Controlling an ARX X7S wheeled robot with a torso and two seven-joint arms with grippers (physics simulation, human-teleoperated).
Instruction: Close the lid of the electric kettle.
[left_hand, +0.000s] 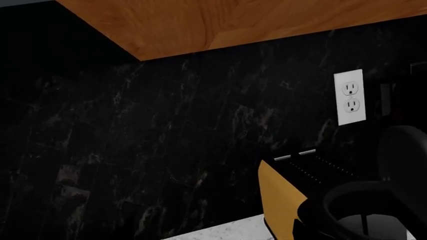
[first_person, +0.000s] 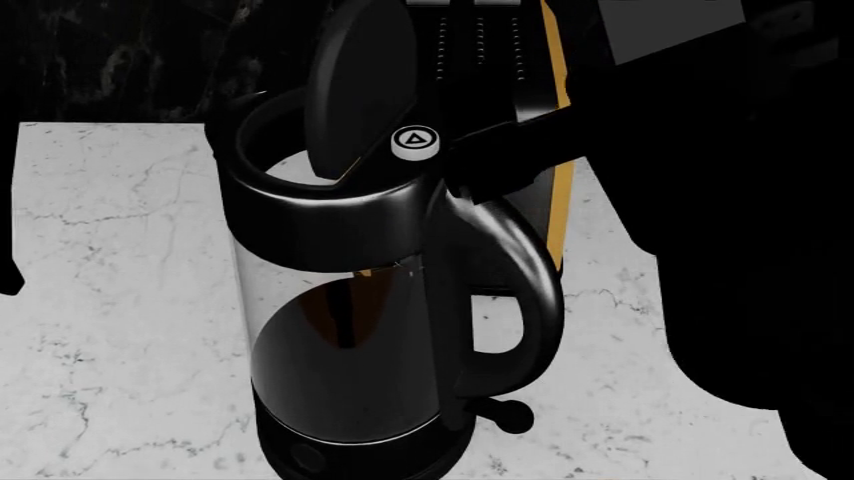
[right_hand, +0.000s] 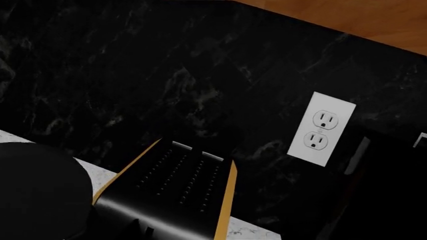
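Left wrist view first: you mostly get the black marbled wall (left_hand: 133, 150), a wooden cabinet (left_hand: 220, 25) overhead, a white outlet (left_hand: 351, 97), and down in the corner the black-and-gold toaster (left_hand: 283, 195) with the kettle (left_hand: 370, 210) rim's glossy dark ring beside it. No end effector shows here, so you can't tell if the left one is open or closed.

Head view: the kettle (first_person: 360, 300) stands on the white marble worktop (first_person: 120, 300), a tall clear glass cylinder with a round black base, shiny dark top band and curved handle. The lid (first_person: 358, 85) is a flat black disc tipped up almost on edge, hinged by the small white triangle button (first_person: 412, 142). A dark arm (first_person: 534, 140) reaches in from your right, touching or nearly touching the hinge side; its end effector is lost in black, so same answer, can't tell.

Right wrist view: the toaster (right_hand: 177, 195) top with dotted slots, the outlet (right_hand: 320, 129), and a round matte black shape that's probably the lid (right_hand: 37, 190).

So the lid's still open. I'd say you need to get above or behind that disc and push it forward and down until it seats on the rim.
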